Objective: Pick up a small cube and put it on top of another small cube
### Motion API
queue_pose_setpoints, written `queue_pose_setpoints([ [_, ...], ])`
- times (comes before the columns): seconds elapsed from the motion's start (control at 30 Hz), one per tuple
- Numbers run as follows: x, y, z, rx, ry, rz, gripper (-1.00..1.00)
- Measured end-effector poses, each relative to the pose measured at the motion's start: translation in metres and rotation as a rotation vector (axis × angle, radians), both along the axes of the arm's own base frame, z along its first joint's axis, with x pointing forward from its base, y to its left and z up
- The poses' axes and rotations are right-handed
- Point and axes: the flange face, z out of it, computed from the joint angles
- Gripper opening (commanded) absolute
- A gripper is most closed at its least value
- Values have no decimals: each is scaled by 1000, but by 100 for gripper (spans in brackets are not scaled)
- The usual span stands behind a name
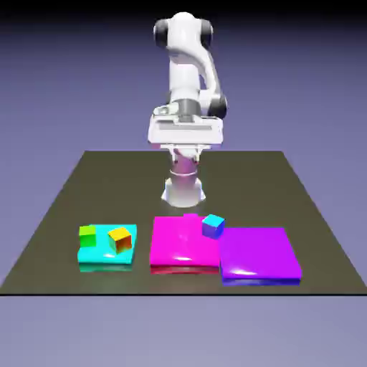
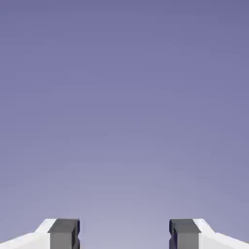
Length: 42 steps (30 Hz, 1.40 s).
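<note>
Two cubes [image 1: 87, 234] [image 1: 120, 239] on cyan slab [image 1: 100, 256] (touching it)

Arm [image 1: 188, 79] is rendered in glossy white, w/ rounded tubular links; dark grey/black end caps are seen at the top joint, approx. 10 and 2 o'clock of it, and a dark band at the wrist. A wide flat white hand block is seen below. Base is a flared white pedestal, tinted pink. Gripper [image 2: 124, 236]: white bodies capped w/ small dark grey square fingertips [image 2: 63, 233].
</note>
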Motion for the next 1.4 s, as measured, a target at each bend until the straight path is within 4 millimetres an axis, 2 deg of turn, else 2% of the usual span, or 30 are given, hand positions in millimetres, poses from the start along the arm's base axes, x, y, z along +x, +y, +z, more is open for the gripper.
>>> queue_pose_setpoints([
  [0.37, 3, -3, -67, -92, 120, -21, 0],
  [0.67, -10, -12, -129, -127, 236, -41, 0],
  [1.07, -48, -21, -202, -124, 392, -67, 0],
  [1.4, -94, -18, -243, -87, 505, -81, 0],
])
